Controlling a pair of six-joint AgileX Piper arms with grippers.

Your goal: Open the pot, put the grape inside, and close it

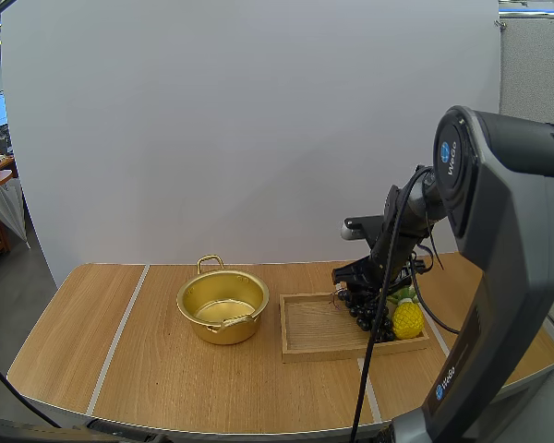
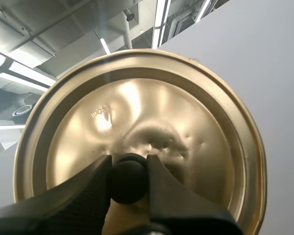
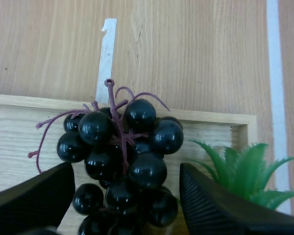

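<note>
A gold pot (image 1: 222,307) stands open on the table, left of a wooden tray (image 1: 314,332). My left gripper (image 2: 129,182) is shut on the black knob of the gold lid (image 2: 137,122), held up off the table. A bunch of dark grapes (image 3: 122,156) lies at the right end of the tray (image 3: 19,127), also seen from above as grapes (image 1: 360,309). My right gripper (image 1: 355,286) is low over the bunch. Its fingers (image 3: 210,205) stand open on either side of the grapes (image 3: 122,156), apart from them.
A small yellow pineapple toy (image 1: 407,317) with green leaves (image 3: 240,171) lies in the tray just right of the grapes. The tray's left part is bare wood. The table's front edge curves near the camera.
</note>
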